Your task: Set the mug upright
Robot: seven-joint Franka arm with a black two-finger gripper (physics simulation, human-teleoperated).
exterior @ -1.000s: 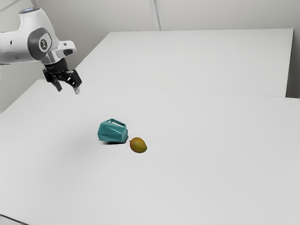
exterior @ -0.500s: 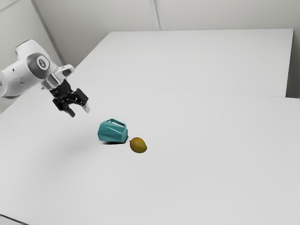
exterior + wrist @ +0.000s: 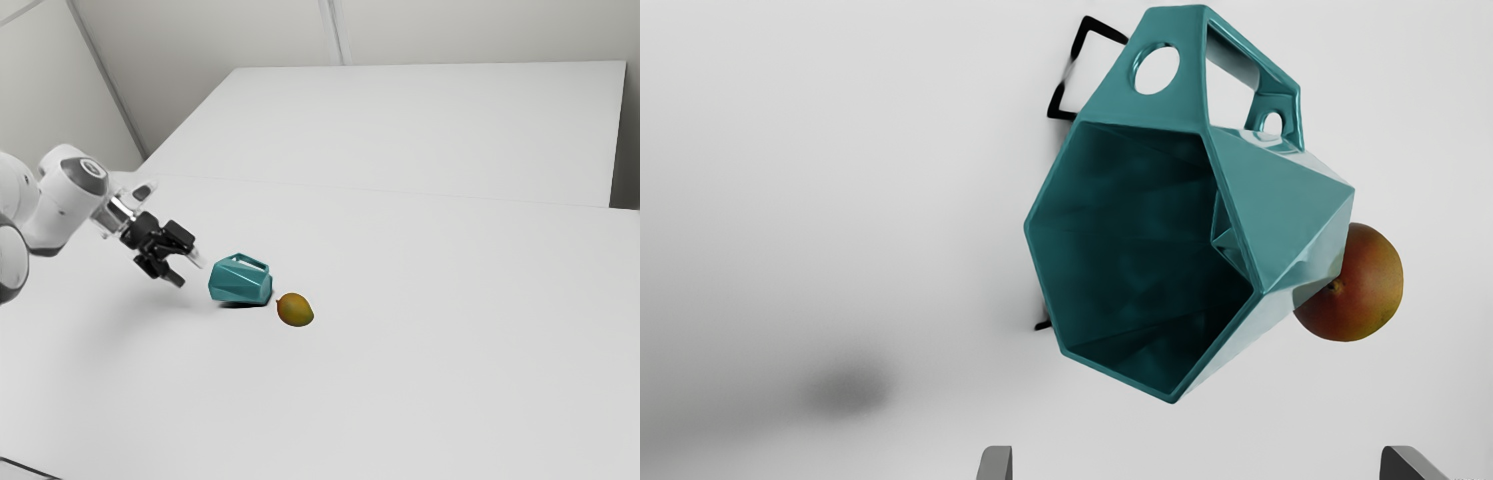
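Teal mug (image 3: 239,281) on its side, gripper (image 3: 191,272) open nr its mouth.

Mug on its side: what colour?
The mug is teal, shown best in the wrist view.

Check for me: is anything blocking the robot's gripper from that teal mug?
Nothing visible stands between the open gripper and the tipped mug; the fruit lies on the mug's far side, away from the gripper.
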